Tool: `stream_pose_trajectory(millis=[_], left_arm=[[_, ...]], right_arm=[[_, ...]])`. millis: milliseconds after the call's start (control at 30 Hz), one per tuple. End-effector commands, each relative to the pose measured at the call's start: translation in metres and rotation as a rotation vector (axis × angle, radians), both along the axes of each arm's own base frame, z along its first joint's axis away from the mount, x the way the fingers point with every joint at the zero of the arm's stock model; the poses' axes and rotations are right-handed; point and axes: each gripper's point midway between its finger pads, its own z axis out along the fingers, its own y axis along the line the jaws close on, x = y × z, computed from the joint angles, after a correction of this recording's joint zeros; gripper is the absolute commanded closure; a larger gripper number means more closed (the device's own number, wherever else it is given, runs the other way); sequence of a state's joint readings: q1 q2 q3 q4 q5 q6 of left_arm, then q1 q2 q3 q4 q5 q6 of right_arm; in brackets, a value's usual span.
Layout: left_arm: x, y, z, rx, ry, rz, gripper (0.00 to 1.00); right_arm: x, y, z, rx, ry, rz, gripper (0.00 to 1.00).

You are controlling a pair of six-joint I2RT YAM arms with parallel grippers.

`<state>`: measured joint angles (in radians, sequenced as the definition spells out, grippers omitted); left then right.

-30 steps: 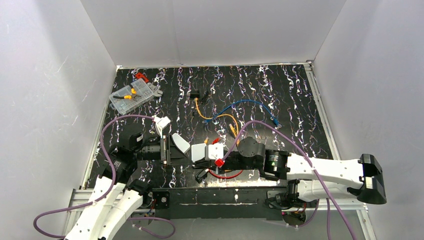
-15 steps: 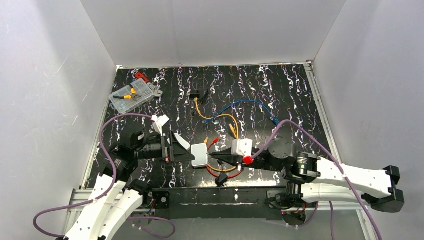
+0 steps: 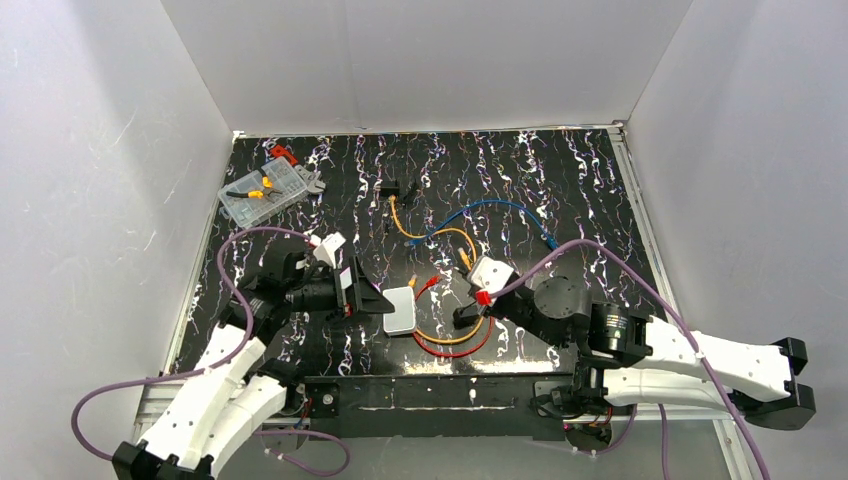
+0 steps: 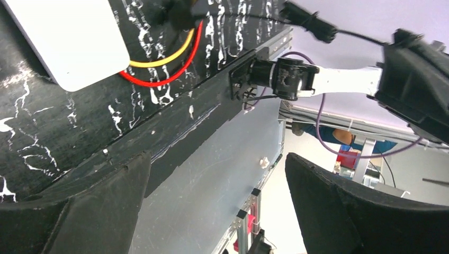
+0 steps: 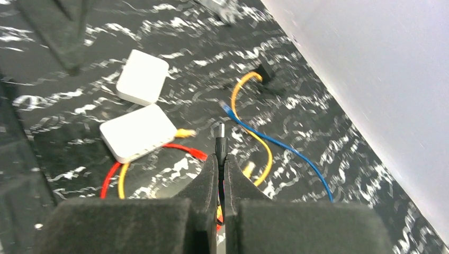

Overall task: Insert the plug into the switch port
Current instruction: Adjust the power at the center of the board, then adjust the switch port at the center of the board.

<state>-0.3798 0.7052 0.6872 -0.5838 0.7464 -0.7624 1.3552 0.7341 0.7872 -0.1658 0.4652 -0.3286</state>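
The switch [image 3: 401, 309] is a pale flat box lying on the black mat; I cannot make out its port. It also shows in the right wrist view [image 5: 137, 138] and at the top left of the left wrist view [image 4: 63, 42]. My right gripper [image 3: 468, 316] is shut on the black plug [image 5: 221, 142], whose metal tip points past the switch's right side, a short way off. My left gripper [image 3: 368, 297] is open and empty just left of the switch, its fingers [image 4: 339, 206] wide apart high over the mat.
A smaller, squarer white box [image 5: 142, 83] lies beyond the switch. Red [image 3: 455, 350] and yellow [image 3: 450, 338] cables loop beside the switch. Orange [image 3: 400, 222] and blue [image 3: 495, 205] cables cross mid-mat. A clear parts box [image 3: 268, 190] sits back left.
My right gripper has drawn back to the right, away from the switch, with the plug in it. My left arm has swung a little back; the switch now lies flat on the mat.
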Motion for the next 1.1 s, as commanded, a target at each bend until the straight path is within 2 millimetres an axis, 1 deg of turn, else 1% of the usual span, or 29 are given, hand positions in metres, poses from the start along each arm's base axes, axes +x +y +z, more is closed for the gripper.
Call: stream_pose_trajectory(millis=[0,67,167,300,367,433,500,667,733,800,867,967,1067], left_arm=[[0.005,0.0,-0.023,0.044,0.076,0.016,0.02],[0.007,-0.001,-0.031,0.05,0.104,0.017,0.02],[0.011,-0.003,-0.044,0.059,0.139,0.03,0.02],[0.017,-0.002,-0.061,0.089,0.177,0.055,0.02],[0.02,0.0,-0.069,0.11,0.191,0.072,0.02],[0.022,0.0,-0.077,0.127,0.204,0.084,0.02],[0.025,0.001,-0.086,0.146,0.222,0.096,0.02],[0.031,0.003,-0.105,0.184,0.251,0.117,0.02],[0.034,0.004,-0.114,0.205,0.263,0.125,0.02],[0.037,0.004,-0.12,0.216,0.27,0.135,0.02],[0.04,0.005,-0.125,0.228,0.27,0.145,0.02],[0.047,0.009,-0.13,0.259,0.258,0.171,0.02],[0.055,0.01,-0.134,0.276,0.246,0.193,0.02]], right_arm=[[0.029,-0.032,0.003,-0.015,-0.015,-0.214,0.99],[0.033,-0.039,-0.001,-0.016,0.005,-0.243,0.99],[0.037,-0.048,0.0,-0.003,0.011,-0.278,0.99],[0.043,-0.066,0.011,0.011,-0.013,-0.35,0.99],[0.044,-0.072,0.017,0.017,-0.019,-0.368,0.99],[0.044,-0.076,0.018,0.017,-0.018,-0.377,0.99],[0.045,-0.078,0.015,0.009,-0.007,-0.388,0.99],[0.046,-0.082,-0.003,-0.003,0.034,-0.417,0.99],[0.046,-0.086,-0.003,0.008,0.037,-0.433,0.99],[0.046,-0.089,0.005,0.033,0.029,-0.433,0.99],[0.044,-0.094,0.019,0.071,0.015,-0.43,0.99],[0.041,-0.097,0.039,0.121,-0.004,-0.403,0.99],[0.038,-0.099,0.054,0.165,-0.015,-0.38,0.99]])
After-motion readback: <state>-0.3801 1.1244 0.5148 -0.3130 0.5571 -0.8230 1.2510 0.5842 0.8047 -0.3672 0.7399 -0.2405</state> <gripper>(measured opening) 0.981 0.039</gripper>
